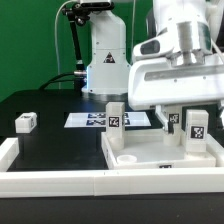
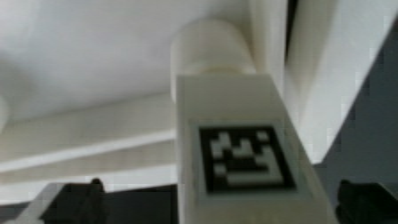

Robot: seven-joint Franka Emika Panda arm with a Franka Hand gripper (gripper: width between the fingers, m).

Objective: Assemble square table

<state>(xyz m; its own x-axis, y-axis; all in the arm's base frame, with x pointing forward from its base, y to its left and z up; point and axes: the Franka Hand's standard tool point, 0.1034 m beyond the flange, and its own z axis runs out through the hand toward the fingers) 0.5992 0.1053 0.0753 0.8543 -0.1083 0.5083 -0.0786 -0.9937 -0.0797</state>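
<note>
— Where is the tabletop?
— The white tabletop (image 1: 150,158) lies flat on the black table (image 1: 50,140), toward 4 o'clock in the exterior view, with its rim up

— And the legs?
— The first leg (image 1: 117,118) stands upright at the tabletop's 10 o'clock corner, its tag facing the camera. The second leg (image 1: 197,128) stands upright toward the 3 o'clock side. The third leg (image 1: 170,122) is upright between them, behind the gripper's left-hand finger. I cannot tell whether its foot touches the tabletop

— Is the gripper holding a leg?
— In the wrist view the second leg sits between the dark fingertips (image 2: 80,195) with a clear gap beside it. The fingers are spread around it, not pinching

— What else is there?
— A loose leg (image 1: 26,122) lies at 9 o'clock, well apart from the tabletop. The marker board (image 1: 92,120) lies flat just behind the first leg. A white rail (image 1: 50,180) runs along the 6 o'clock edge and turns up the 9 o'clock side. The arm's base (image 1: 105,60) stands at 12 o'clock
</note>
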